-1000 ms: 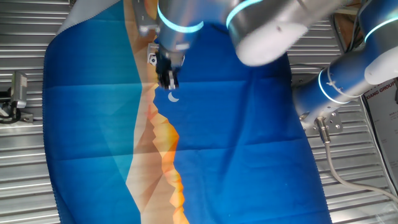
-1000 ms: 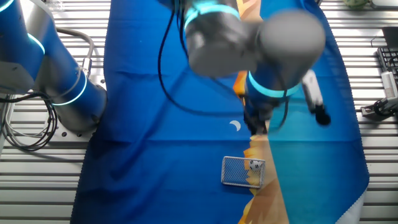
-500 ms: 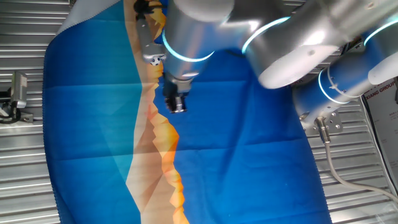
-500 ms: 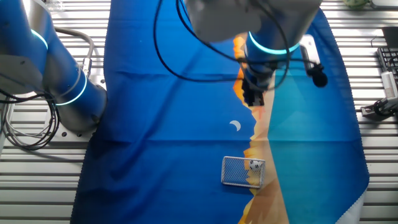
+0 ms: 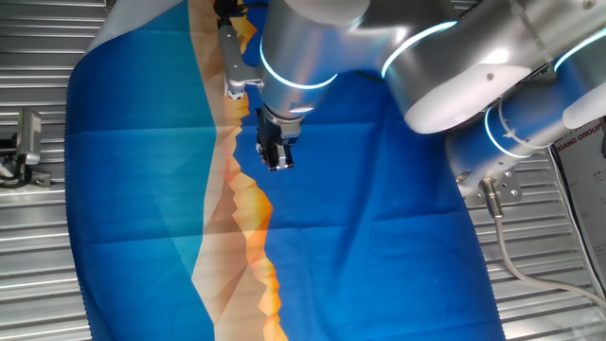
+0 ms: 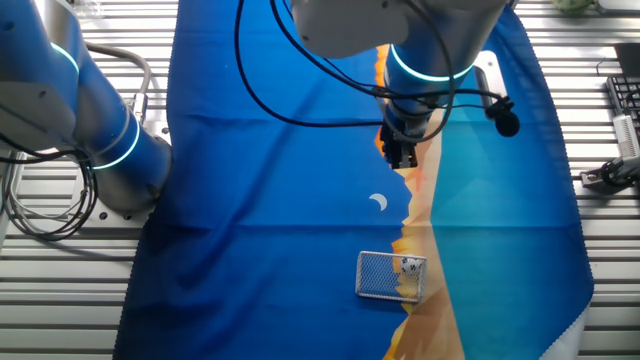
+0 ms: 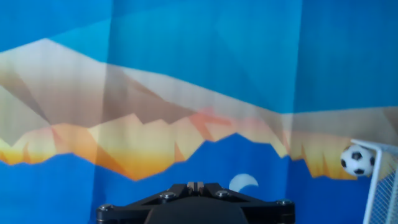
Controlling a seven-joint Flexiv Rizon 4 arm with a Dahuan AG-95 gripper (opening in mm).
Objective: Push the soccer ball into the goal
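In the hand view the black gripper [image 7: 195, 186] fills the bottom edge, its two fingers pressed together with nothing between them, so it is clenched on air. Just beyond it on the printed cloth [image 7: 186, 56] lies the flat white crescent moon [image 7: 244, 182], and past that runs the orange and tan mountain band [image 7: 143, 143]. Far to the right the soccer ball [image 7: 356, 161] sits at the mouth of the goal [image 7: 380, 180], against the pale frame.

In the other fixed view the goal [image 6: 391, 276] lies low on the cloth [image 6: 280, 220] with the ball [image 6: 409, 266] inside its frame, at the side nearest the orange band. The gripper [image 6: 402, 154] hangs well apart from it, above the crescent [image 6: 378, 202]. The cloth covers a ribbed metal counter [image 6: 600, 90].

In one fixed view the gripper [image 5: 276, 156] points down over the cloth's orange edge [image 5: 248, 204].
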